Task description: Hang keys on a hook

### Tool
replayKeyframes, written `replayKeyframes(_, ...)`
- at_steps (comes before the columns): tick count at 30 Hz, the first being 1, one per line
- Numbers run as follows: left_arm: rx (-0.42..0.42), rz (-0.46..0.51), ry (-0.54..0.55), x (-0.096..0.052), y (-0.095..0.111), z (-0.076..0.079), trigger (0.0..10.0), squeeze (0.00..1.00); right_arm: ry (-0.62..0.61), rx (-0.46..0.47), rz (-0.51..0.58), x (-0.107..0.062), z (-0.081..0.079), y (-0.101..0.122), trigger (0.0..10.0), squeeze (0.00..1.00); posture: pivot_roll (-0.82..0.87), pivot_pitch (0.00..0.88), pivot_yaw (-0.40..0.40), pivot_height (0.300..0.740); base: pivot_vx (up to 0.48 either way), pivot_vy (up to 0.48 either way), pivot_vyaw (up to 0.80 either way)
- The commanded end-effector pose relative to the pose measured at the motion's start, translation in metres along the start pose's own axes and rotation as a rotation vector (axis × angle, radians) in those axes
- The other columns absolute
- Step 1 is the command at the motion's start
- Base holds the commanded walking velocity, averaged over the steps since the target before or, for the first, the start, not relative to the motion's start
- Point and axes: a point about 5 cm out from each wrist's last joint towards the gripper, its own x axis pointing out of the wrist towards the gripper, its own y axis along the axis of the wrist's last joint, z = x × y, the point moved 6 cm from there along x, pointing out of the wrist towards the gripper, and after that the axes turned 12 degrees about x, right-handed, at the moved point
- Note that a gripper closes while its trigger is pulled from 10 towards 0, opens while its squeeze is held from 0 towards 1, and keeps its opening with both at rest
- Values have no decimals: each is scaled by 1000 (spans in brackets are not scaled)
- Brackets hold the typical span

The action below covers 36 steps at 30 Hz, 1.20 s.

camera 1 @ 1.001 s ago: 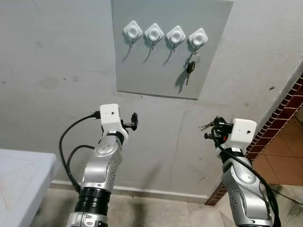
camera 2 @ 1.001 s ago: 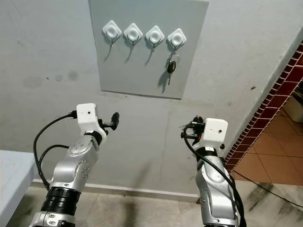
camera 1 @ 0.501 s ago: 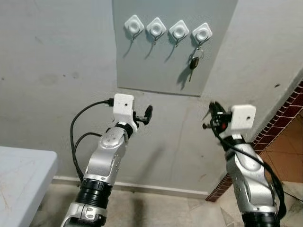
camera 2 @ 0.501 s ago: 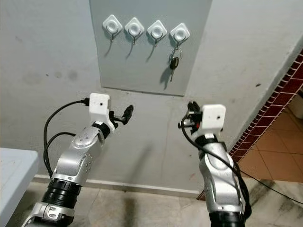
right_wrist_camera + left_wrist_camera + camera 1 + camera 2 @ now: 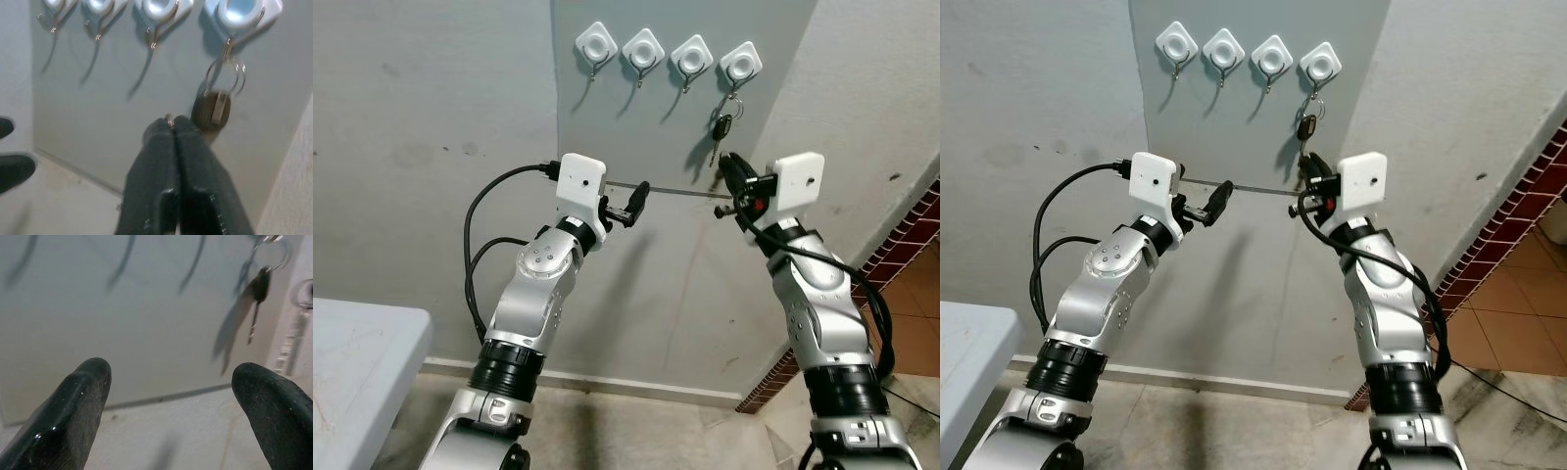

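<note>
A black-headed key (image 5: 721,127) on a ring is seen hanging from the rightmost of four white hooks (image 5: 741,63) on a grey board (image 5: 607,147) fixed to the wall (image 5: 411,147). The other three hooks (image 5: 643,45) are bare. In the right wrist view the hanging key (image 5: 215,108) is found just beyond the tips of the right tool (image 5: 172,128), whose two black fingers are pressed together; a small glint of metal is seen between the tips, but what is pinched there cannot be told. From the head views the right tool (image 5: 728,168) is raised just below the hanging key, close to the lower edge of the board. The left tool (image 5: 636,199) is held at about the same height, further to the left, in front of the board's lower edge; its fingers (image 5: 78,401) are spread apart with nothing between them, and the board and hanging key are seen past them. A corner of a pale counter (image 5: 352,362) lies at the lower left, and red tiling (image 5: 911,235) runs along the right
</note>
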Motion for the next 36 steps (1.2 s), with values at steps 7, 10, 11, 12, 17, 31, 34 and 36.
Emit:
replayKeyframes(7, -52, 78, -63, 8, 23, 17, 10000, 0, 53, 13, 62, 21, -8, 17, 10000, 0, 63, 28, -80, 740, 0, 0, 0)
replayKeyframes(10, -60, 106, -75, 10, 32, 21, 10000, 0, 62, 29, 90, 30, -10, 24, 10000, 0, 66, 32, -76, 740, 0, 0, 0)
replayKeyframes(11, -60, 106, -75, 10, 32, 21, 10000, 0, 62, 29, 90, 30, -10, 24, 10000, 0, 66, 32, -76, 740, 0, 0, 0)
replayKeyframes(12, -68, 113, -78, 10, 34, 21, 10000, 0, 64, 34, 96, 31, -11, 25, 10000, 0, 67, 33, -74, 740, 0, 0, 0)
replayKeyframes(17, -66, 128, -77, 11, 41, 18, 10000, 0, 80, 60, 125, 40, -16, 33, 10000, 0, 71, 40, -59, 740, 0, 0, 0)
replayKeyframes(31, -64, 136, -72, 13, 47, 11, 10000, 0, 84, 88, 180, 56, -20, 48, 10000, 0, 81, 54, -52, 740, 0, 0, 0)
replayKeyframes(34, -63, 134, -68, 13, 47, 9, 10000, 0, 82, 88, 182, 56, -20, 49, 10000, 0, 83, 57, -53, 740, 0, 0, 0)
replayKeyframes(36, -66, 131, -65, 12, 46, 8, 10000, 0, 80, 89, 184, 57, -19, 49, 10000, 0, 83, 59, -53, 740, 0, 0, 0)
